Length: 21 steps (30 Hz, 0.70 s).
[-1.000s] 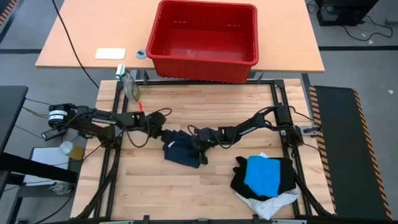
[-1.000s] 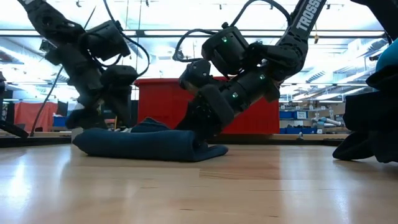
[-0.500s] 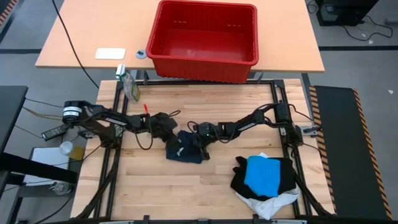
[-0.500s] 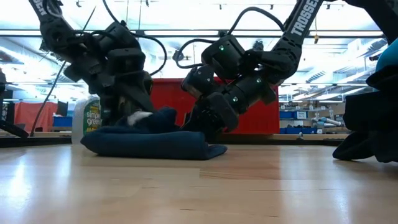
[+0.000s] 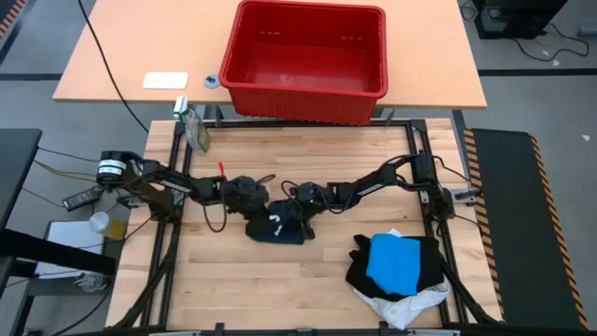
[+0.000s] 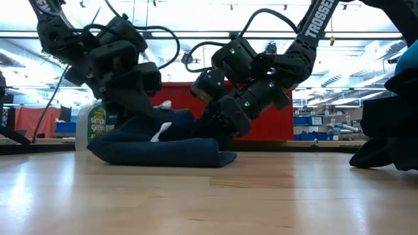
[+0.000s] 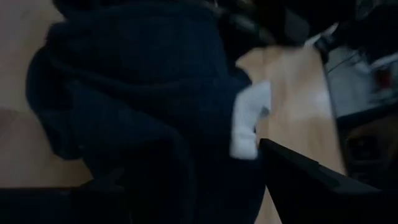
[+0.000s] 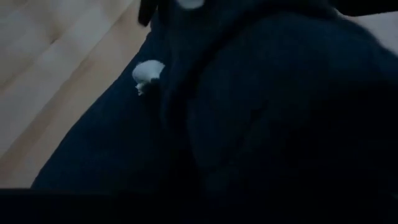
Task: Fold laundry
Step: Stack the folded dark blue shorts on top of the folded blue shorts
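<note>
Near the table's (image 5: 233, 280) middle, left hand (image 5: 250, 198) and right hand (image 5: 303, 201) press a folded navy garment (image 5: 275, 227); the left is partly open, the right's state cannot be told.

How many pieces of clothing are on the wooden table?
4: a navy one between both arms; black, blue and white piled at the right corner. More may hide underneath.

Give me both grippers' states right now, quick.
Left gripper: at the dark blue garment, partly open.
Right gripper: pressed against the same garment, state cannot be told.
</note>
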{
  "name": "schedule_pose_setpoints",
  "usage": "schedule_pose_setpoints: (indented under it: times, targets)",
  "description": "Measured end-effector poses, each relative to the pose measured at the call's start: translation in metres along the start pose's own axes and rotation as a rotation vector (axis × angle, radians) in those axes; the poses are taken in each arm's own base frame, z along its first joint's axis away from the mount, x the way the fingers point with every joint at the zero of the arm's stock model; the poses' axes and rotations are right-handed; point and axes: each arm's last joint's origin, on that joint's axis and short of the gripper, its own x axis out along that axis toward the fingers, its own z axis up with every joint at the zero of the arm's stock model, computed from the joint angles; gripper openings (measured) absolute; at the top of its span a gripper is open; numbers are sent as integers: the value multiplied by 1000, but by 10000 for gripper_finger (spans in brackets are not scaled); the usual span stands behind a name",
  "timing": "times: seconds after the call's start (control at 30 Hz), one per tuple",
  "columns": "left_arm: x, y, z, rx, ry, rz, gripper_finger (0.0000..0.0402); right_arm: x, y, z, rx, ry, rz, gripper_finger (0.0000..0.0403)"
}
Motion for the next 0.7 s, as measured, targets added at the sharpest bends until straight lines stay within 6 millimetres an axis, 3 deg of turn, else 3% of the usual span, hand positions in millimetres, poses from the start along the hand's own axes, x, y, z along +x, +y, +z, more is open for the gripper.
schedule_pose_setpoints:
  times: [0.27,0.5,0.6,0.7]
  targets:
    - [5,-8,-16,98,68,96,252,0,0,0,22,-1,0,187]
    - [4,-2,-19,-45,75,195,238,0,1,0,19,-1,2,187]
    - [6,0,-20,-52,73,206,188,0,2,1,16,-5,25,187]
    - [8,1,-21,-71,79,209,99,-9,4,12,16,-19,49,187]
